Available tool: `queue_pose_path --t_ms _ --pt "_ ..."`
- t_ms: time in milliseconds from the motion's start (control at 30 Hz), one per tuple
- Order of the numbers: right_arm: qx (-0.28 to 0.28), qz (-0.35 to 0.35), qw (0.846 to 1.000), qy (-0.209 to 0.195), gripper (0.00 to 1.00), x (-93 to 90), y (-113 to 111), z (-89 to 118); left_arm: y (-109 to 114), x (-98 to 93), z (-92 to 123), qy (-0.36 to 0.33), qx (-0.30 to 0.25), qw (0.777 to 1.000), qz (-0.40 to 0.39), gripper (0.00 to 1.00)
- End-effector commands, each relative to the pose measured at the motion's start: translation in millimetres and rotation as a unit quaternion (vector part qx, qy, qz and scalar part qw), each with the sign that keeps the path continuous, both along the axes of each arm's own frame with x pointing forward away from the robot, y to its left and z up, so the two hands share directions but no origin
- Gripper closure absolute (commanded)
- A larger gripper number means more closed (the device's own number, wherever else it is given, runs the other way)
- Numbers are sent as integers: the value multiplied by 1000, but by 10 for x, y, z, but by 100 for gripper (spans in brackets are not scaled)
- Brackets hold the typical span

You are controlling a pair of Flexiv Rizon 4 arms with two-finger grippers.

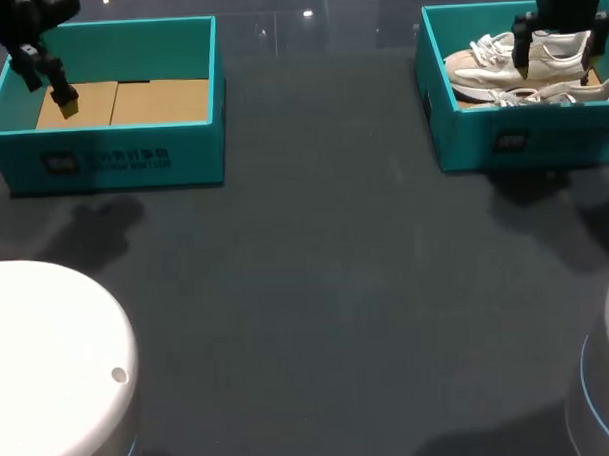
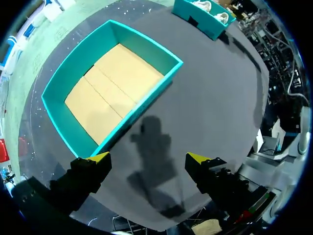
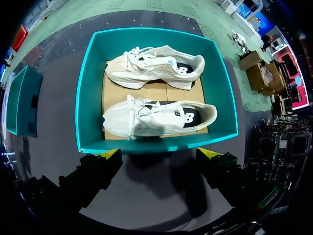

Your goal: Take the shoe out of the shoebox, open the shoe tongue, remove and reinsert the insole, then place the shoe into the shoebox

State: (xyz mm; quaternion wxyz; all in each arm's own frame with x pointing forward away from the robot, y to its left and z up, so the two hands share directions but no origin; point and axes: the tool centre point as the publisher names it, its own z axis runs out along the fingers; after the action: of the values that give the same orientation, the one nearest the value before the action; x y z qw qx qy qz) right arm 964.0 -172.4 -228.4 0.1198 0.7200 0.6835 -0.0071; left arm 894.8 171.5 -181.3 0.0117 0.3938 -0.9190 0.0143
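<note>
Two cream-white shoes with white laces lie side by side in the right box (image 1: 522, 140) in the head view. They are the rear shoe (image 1: 489, 66) and the front shoe (image 1: 570, 92), both with toes pointing toward the left box (image 1: 122, 154). The right tool (image 1: 556, 64) hangs above them over the box's middle, its fingers apart and pinching nothing. The left box sits at the other end of the dark counter (image 1: 336, 267). It is teal like the right one and holds a tan cardboard floor (image 1: 150, 101). The left tool (image 1: 62, 99) hangs over its outer end.

In the left wrist view, the left tool (image 2: 149, 157) is spread wide with nothing between its fingers. The left box (image 2: 146, 46) lies ahead of it, with one corner close to a fingertip. Its cardboard floor (image 2: 115, 85) is three sections divided by two seams. The tool's shadow falls on the counter between the fingers. The right box (image 2: 203, 19) stands well beyond, with pale shoes showing above its rim.

In the right wrist view, the right tool (image 3: 159, 152) is spread and touches neither shoe. The right box (image 3: 85, 88) lies just ahead, its near wall running between the two yellow tips. The front shoe (image 3: 156, 117) is nearer the tool, and the rear shoe (image 3: 156, 66) lies beyond it. The two are parallel and a little apart, resting on tan cardboard. Each has a dark lining inside its opening and beige panels on the upper.
</note>
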Motion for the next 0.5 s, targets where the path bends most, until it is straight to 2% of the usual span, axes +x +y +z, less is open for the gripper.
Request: queue_pose_path --t_ms 33,233,500 --pt "8 3 1000 -8 0 -152 -15 63 57 107 27 21 14 974 226 0" --pt "23 12 1000 -18 0 -240 6 126 140 126 80 9 20 954 300 0" --pt "47 22 999 -15 0 -257 6 149 292 159 122 0 19 933 360 0"
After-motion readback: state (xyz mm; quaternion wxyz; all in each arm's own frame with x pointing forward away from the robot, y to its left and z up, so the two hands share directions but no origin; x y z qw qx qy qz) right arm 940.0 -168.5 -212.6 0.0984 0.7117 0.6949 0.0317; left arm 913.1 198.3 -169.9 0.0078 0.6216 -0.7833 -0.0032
